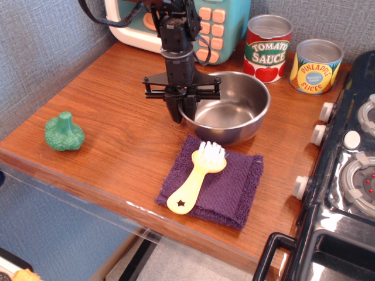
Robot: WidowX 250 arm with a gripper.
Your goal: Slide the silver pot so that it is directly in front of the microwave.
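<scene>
On silver pot (225,108) rim, tool (183,109).

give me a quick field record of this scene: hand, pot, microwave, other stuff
hand: closed on the left rim of the silver pot, one finger inside, one outside
silver pot: upright, empty, right of centre on the wooden counter
microwave: back edge, behind the arm
cans: tomato sauce can, pineapple can, behind pot
front: yellow brush on purple cloth
left: green broccoli toy
right: black stove
</scene>
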